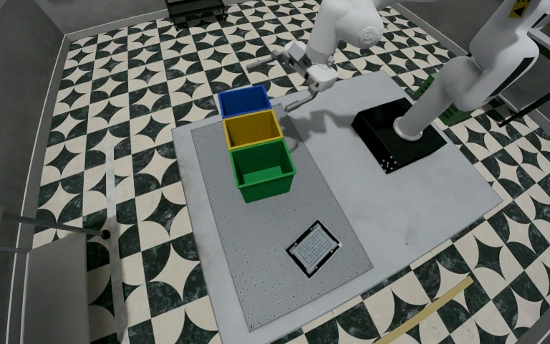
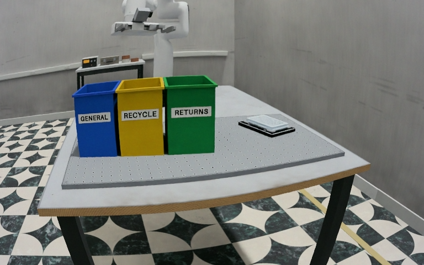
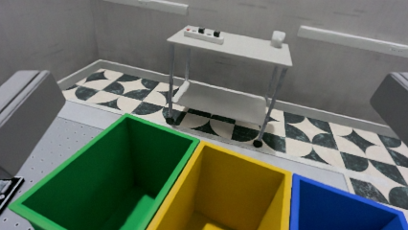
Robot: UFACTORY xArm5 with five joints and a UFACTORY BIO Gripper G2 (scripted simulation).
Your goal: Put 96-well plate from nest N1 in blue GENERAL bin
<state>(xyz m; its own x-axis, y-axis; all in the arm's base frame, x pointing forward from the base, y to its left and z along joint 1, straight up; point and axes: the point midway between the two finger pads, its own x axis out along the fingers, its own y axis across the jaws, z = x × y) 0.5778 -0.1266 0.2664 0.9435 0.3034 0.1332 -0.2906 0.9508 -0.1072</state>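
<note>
The 96-well plate (image 1: 313, 249) (image 2: 267, 121), pale and clear, lies flat in the black plate nest N1 (image 1: 298, 263) (image 2: 254, 129); a corner of the nest shows at the wrist view's left edge. The blue bin (image 1: 243, 102) (image 2: 96, 137) (image 3: 340, 206) is labelled GENERAL, the yellow bin (image 1: 253, 130) (image 2: 140, 134) (image 3: 239, 179) RECYCLE, the green bin (image 1: 268, 188) (image 2: 190, 134) (image 3: 96, 177) RETURNS. All three stand upright in a row. My gripper (image 1: 267, 88) (image 2: 145, 28) is wide open and empty, raised above the table on the arm's side of the bins, far from the plate.
The bins and nest stand on a grey perforated board (image 1: 267, 292) (image 2: 231, 162) on the table (image 1: 405, 211) (image 2: 187, 200). The green bin stands nearest the nest, the yellow bin in the middle. The arm's black base (image 1: 389, 133) is at the table's other side.
</note>
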